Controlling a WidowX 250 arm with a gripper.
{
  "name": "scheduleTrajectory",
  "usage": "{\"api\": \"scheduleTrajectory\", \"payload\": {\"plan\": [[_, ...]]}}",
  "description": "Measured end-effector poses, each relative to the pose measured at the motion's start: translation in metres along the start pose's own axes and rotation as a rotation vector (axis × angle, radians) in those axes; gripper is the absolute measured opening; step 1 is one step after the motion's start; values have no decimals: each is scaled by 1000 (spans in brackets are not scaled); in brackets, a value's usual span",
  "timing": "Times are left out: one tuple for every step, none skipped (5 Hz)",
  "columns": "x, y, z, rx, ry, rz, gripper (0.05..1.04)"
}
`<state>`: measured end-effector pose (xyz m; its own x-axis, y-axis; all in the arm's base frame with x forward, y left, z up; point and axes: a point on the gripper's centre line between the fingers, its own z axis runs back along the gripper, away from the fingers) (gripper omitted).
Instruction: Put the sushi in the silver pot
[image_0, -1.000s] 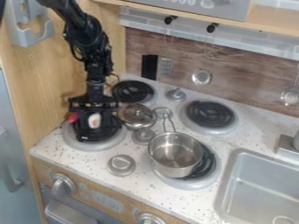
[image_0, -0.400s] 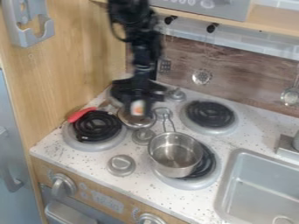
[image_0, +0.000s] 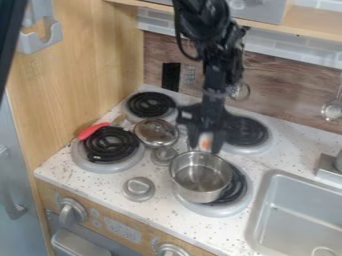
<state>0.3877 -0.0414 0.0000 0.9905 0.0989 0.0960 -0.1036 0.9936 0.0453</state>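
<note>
Over the back rim of the silver pot, my gripper hangs down, shut on the sushi, a small white and orange piece held between its fingertips. The silver pot rests on the front right burner, its handle toward the back and partly hidden by the gripper. Its visible inside holds nothing.
A metal lid lies left of the gripper. A red-handled utensil lies by the front left burner. The sink is at the right, and utensils hang on the back wall.
The gripper has moved right with the sushi in it, from the front left burner, past the metal lid, to the silver pot's back rim. The pot has not moved.
</note>
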Motion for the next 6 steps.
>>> {"api": "scheduleTrajectory", "payload": {"plan": [[-7,2,-5,7,22,10,448],[-12,2,-7,5,40,9,522],[-15,-1,-8,-12,51,6,845],[-14,-2,-3,-19,39,-11,1025],[-15,-13,18,-24,22,-60,1006],[-17,-20,27,-29,16,-95,999]]}}
